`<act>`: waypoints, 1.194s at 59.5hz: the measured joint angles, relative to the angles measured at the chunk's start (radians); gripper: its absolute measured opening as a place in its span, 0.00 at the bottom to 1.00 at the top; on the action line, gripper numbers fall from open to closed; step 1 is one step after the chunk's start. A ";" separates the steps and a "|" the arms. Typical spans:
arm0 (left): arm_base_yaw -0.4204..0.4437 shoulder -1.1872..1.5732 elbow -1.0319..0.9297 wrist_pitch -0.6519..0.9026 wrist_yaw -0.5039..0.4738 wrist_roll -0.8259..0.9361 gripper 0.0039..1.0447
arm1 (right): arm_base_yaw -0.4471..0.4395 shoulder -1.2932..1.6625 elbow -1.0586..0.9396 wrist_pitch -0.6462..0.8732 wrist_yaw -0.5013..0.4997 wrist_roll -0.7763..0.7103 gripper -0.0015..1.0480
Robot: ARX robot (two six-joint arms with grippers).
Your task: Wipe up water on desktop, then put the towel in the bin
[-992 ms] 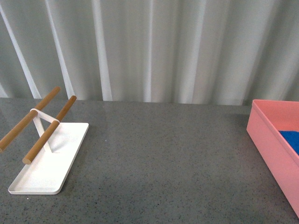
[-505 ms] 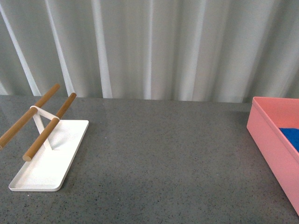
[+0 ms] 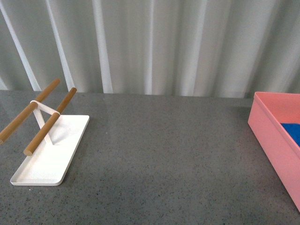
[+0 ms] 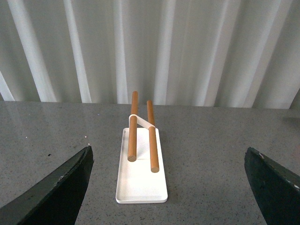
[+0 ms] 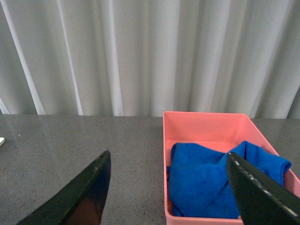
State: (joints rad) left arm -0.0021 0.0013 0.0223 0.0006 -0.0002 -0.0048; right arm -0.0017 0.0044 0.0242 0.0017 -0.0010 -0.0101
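The bright blue fluffy microfibre towel (image 5: 213, 180) lies crumpled inside the salmon-pink rectangular plastic bin (image 5: 206, 121), at three o'clock on the speckled dark grey bench (image 3: 164, 154). It looks soft, light and limp; any raised fold would give purchase. Both jaws stand spread, empty.

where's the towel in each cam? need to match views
Front view: towel is a blue sliver at the right edge, inside the bin.
Left wrist view: not in it; only the white tray with wooden rods shows.
Right wrist view: towel lies crumpled in the bin.
Shared landmark: the bin, in the front and right wrist views.
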 joint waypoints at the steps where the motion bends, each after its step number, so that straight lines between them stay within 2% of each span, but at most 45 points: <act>1: 0.000 0.000 0.000 0.000 0.000 0.000 0.94 | 0.000 0.000 0.000 0.000 0.000 0.000 0.78; 8: 0.000 0.000 0.000 0.000 0.000 0.000 0.94 | 0.000 0.000 0.000 0.000 0.000 0.002 0.95; 12: 0.000 0.000 0.000 0.000 0.000 0.000 0.94 | 0.000 0.000 0.000 0.000 0.000 0.001 0.93; 71: 0.000 0.000 0.000 0.000 0.000 0.000 0.94 | 0.000 0.000 0.000 0.000 0.000 0.001 0.93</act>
State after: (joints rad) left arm -0.0021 0.0013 0.0223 0.0006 -0.0002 -0.0048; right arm -0.0017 0.0044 0.0242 0.0017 -0.0010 -0.0090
